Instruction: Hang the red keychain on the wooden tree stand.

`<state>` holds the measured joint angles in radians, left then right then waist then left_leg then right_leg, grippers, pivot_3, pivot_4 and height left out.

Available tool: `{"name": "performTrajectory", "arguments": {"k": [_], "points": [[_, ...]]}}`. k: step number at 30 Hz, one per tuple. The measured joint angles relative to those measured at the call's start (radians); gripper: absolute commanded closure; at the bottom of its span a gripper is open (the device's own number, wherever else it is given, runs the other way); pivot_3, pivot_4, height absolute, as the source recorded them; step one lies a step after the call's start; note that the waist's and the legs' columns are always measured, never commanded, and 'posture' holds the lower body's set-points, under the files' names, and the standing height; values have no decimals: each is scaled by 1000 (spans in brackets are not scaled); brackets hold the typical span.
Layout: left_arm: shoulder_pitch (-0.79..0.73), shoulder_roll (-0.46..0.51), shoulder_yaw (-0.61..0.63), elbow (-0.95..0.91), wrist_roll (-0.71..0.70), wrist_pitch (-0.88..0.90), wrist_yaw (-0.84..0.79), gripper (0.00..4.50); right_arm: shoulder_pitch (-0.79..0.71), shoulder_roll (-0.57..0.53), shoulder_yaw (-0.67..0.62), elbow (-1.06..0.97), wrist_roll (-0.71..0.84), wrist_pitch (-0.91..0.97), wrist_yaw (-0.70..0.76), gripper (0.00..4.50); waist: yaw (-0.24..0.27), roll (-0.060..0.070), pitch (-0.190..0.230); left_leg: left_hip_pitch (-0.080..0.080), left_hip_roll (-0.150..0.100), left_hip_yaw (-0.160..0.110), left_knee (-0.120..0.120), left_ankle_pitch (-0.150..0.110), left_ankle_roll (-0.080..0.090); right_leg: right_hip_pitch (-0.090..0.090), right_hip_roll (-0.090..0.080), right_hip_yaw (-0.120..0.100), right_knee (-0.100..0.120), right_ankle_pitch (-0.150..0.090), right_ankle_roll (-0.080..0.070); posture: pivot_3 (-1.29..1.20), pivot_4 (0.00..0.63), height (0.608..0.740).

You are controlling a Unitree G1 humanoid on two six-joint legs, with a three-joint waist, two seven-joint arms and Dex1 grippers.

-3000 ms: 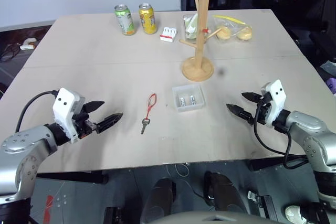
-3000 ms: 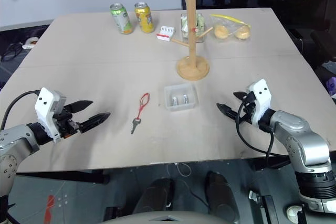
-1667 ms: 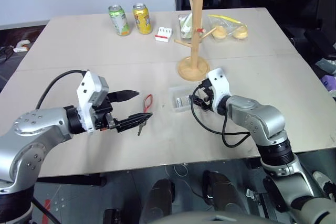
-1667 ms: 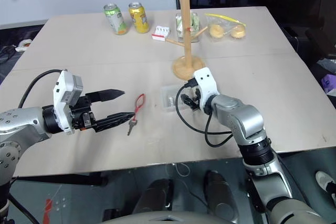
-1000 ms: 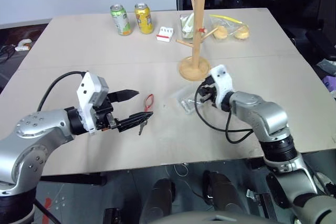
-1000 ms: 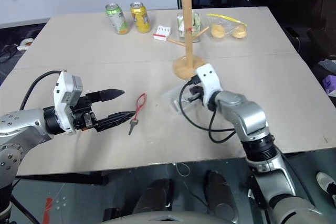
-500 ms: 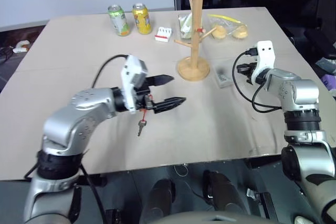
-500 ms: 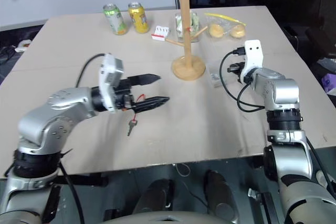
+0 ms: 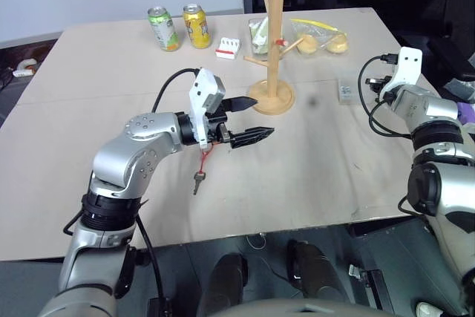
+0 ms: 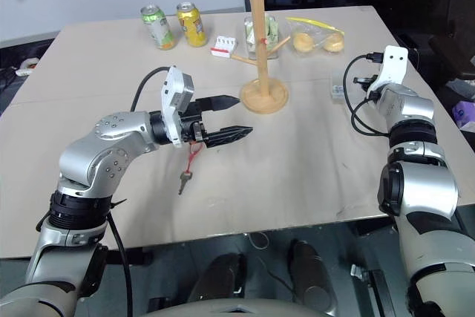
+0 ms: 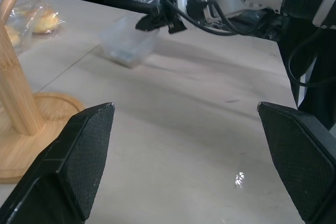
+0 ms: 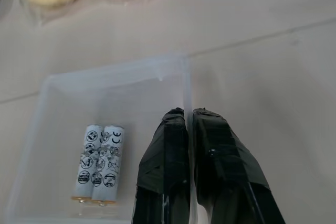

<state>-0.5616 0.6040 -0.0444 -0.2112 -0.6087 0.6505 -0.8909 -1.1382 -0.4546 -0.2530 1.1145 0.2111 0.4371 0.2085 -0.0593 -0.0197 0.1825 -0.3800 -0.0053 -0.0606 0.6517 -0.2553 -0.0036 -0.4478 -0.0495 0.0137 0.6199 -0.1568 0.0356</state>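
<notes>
The red keychain (image 9: 204, 155) lies flat on the table, its key (image 9: 197, 178) nearest me and the top of its cord hidden behind my left gripper. My left gripper (image 9: 263, 116) hovers open and level just above and beyond it, pointing right, past the near side of the disc base of the wooden tree stand (image 9: 274, 35). Nothing is between its fingers (image 11: 79, 156). Far right, my right gripper (image 12: 188, 116) is shut on the wall of a clear plastic box (image 9: 346, 88) holding batteries (image 12: 100, 161).
Two drink cans (image 9: 158, 27) (image 9: 197, 25) and a small white-and-red packet (image 9: 227, 48) stand at the back. A bag of yellow pieces (image 9: 323, 41) and a green packet (image 9: 261, 33) lie behind the stand. The table's right edge (image 9: 427, 120) is near the box.
My right gripper has dragged the clear box from beside the stand's base out to the right. My left gripper has moved right and forward, past the keychain, which lies where it was.
</notes>
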Motion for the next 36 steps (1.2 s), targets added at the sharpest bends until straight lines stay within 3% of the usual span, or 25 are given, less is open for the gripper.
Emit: {"name": "performTrajectory", "arguments": {"k": [2,8,12,17,20,24,30,36], "points": [[-1,-3,0,0,5,-3,0,0,-1,4,0,15,-5,-20,0,3086,-1,0,0,0,0,0,0,0,0,0,0,1,0,0,0,0,150,740],[1,-17,35,-5,4,-4,18,0,-14,0,1,18,-20,-52,-2,74,-4,0,0,0,0,0,0,0,0,0,0,1,1,0,0,0,150,740],[21,-17,85,-40,-26,11,43,0,-14,-3,1,-75,-19,-19,-14,74,-8,0,0,0,0,0,0,0,0,0,0,1,1,0,0,0,150,740],[126,58,185,-108,-63,63,77,0,41,2,22,-427,3,91,12,74,-11,1,0,1,1,-1,0,0,0,0,2,1,2,-1,2,0,150,740],[248,117,300,-134,-62,97,121,0,141,44,66,-737,117,231,136,74,-17,1,0,3,4,0,-1,-1,1,-1,4,1,4,-1,2,0,150,740],[414,120,417,-217,-60,158,242,0,295,41,225,-1133,312,383,403,74,2,2,1,1,6,-4,1,-1,1,-1,5,-3,3,-1,2,0,150,740],[575,-36,422,-377,-39,235,479,0,397,-101,327,-1356,410,414,656,74,33,-2,-1,1,0,-5,4,-1,1,3,4,3,1,-3,-1,0,150,740],[606,-136,276,-380,79,227,634,0,428,-127,354,-1354,416,409,727,74,28,-4,-1,1,1,-5,4,-1,1,2,6,4,3,-3,-1,0,150,740]]}}
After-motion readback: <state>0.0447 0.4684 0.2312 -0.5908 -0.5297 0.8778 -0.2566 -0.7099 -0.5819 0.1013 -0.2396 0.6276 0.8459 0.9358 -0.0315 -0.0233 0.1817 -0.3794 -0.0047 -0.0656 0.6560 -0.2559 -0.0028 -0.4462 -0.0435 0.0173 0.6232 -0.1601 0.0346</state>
